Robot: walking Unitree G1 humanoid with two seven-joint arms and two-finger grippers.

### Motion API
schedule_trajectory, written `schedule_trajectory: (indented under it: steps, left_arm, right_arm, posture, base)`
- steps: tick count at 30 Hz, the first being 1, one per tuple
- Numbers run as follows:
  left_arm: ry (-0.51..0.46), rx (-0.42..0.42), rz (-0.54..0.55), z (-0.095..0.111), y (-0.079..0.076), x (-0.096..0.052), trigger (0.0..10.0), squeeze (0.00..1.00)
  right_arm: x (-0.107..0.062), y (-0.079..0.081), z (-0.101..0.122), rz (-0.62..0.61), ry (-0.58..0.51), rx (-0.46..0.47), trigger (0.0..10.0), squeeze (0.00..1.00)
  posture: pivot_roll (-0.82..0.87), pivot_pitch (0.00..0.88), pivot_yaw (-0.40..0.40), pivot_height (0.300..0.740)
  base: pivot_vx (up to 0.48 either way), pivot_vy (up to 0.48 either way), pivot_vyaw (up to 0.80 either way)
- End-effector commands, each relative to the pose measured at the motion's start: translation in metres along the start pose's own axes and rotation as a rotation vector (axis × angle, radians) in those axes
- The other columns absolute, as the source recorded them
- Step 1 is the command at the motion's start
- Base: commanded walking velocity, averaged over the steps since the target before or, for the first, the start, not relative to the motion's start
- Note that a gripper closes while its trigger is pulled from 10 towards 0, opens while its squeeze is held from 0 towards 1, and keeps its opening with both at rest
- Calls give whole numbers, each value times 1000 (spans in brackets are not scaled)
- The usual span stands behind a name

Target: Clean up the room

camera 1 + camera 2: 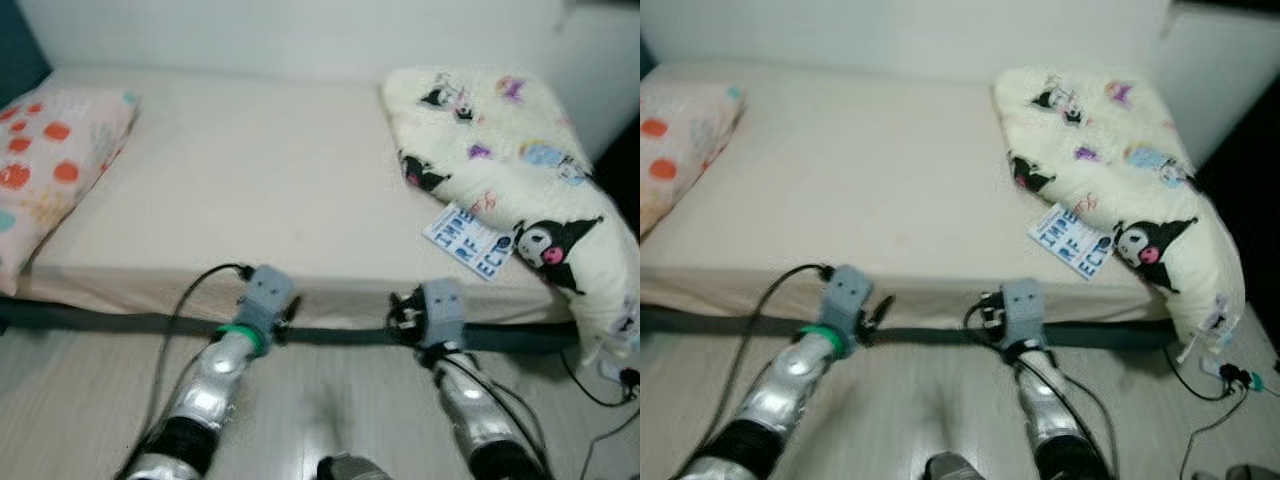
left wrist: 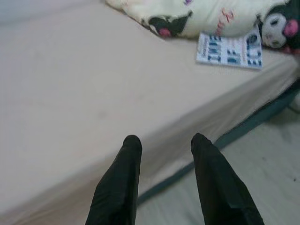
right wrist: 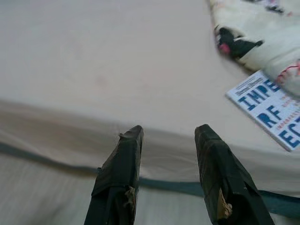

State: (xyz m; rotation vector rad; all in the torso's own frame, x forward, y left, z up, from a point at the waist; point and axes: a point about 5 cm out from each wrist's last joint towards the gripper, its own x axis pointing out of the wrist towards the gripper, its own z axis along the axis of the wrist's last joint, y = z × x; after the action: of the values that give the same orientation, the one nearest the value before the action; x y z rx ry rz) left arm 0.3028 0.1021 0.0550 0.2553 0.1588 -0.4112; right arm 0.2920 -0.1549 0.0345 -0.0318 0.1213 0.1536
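Note:
A bed point(image 1: 250, 190) with a beige sheet lies before me. On its right side a cream quilt printed with cartoon figures point(image 1: 500, 150) is bunched up, and a white book with blue letters point(image 1: 468, 240) lies partly under its edge. A pillow with orange dots point(image 1: 45, 160) rests at the bed's left end. Both arms reach toward the bed's front edge. My left gripper point(image 2: 163, 140) is open over that edge with nothing between its fingers. My right gripper point(image 3: 168, 131) is open too, short of the book point(image 3: 269, 108).
A dark bed frame strip point(image 1: 120, 322) runs along the mattress base above a pale wood floor point(image 1: 60, 400). Cables and a plug point(image 1: 1230, 375) lie on the floor at the right. A white wall point(image 1: 300, 30) stands behind the bed.

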Motion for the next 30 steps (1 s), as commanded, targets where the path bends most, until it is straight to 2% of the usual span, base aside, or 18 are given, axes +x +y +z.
schedule_trajectory:
  steps: [1, 30]
  left_arm:
    - [29, -9, -1, -8, 0, -4, 10000, 0]
    - [-3, -5, -24, -1, -5, 0, 10000, 0]
  right_arm:
    - [-4, 0, -7, -6, 25, 11, 10000, 0]
    - [-5, 0, -7, -10, 23, 15, 10000, 0]
  posture:
    - [-38, 7, 20, 740]
    - [-43, 10, 21, 740]
  base:
    - [0, 0, -750]
    - [0, 0, -749]
